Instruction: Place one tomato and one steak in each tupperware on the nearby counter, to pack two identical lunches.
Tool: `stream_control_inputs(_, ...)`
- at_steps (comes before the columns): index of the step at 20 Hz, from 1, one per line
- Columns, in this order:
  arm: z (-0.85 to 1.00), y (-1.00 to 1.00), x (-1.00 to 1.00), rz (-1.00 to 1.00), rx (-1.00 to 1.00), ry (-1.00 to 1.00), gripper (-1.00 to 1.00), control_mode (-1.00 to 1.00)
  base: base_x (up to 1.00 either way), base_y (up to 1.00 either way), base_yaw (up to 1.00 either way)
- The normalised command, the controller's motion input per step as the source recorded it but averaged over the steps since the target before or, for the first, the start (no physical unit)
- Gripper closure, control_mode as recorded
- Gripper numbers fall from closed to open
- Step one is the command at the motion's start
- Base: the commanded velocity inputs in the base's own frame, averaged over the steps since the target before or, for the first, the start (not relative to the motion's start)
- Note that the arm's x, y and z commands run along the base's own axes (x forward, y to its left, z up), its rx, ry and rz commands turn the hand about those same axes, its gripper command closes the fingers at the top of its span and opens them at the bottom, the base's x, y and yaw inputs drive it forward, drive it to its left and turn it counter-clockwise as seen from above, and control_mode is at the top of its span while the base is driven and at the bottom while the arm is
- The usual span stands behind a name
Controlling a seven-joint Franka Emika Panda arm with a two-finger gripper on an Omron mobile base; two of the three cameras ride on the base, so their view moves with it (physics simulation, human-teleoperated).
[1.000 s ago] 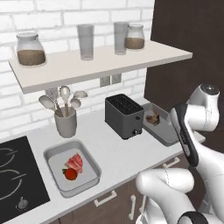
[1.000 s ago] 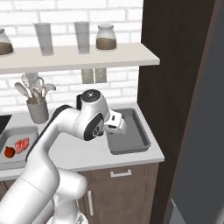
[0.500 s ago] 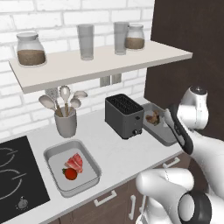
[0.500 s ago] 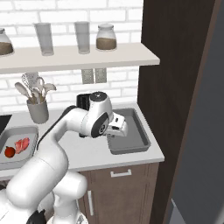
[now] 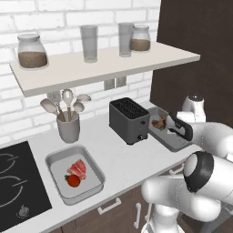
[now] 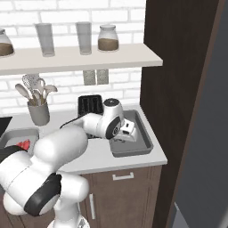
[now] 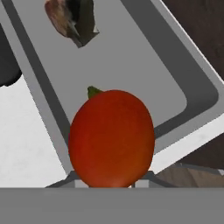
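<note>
Stretching along the brick wall, the counter (image 5: pixel 118 154) carries everything in play, with the toaster (image 5: pixel 129 120) standing between the two trays. The left tray (image 5: pixel 75 177) already holds a steak and a tomato (image 5: pixel 73 180), so that lunch looks packed. The right tray (image 6: pixel 133 138) sits at the counter's end by the dark cabinet, with a steak (image 7: pixel 70 19) lying toward its far end.

Over the last second the arm has swung forward and lowered, bringing the gripper (image 6: pixel 127 132) from beside the right tray to just above its floor (the base cameras have not shifted, so this is the arm's own move). The jaws are clamped on a second tomato (image 7: pixel 111 138), which hangs over the tray's near wall in the hand view, apart from the steak.

I judge this the last placement: the tomato is over the right compartment, and what remains is to let go and lift clear. Being round, it may roll toward the steak once freed.
</note>
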Motion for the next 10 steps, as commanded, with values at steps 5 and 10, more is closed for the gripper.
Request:
stream_control_inputs(5,-0.46,-0.17,0.48,-0.03,0.0,0.01,1.0,-1.0,0.0,0.0,0.0)
stream_control_inputs(10,-0.17,0.0,0.3,-0.01,0.0,0.0,-1.0,-1.0,0.0,0.0,0.0)
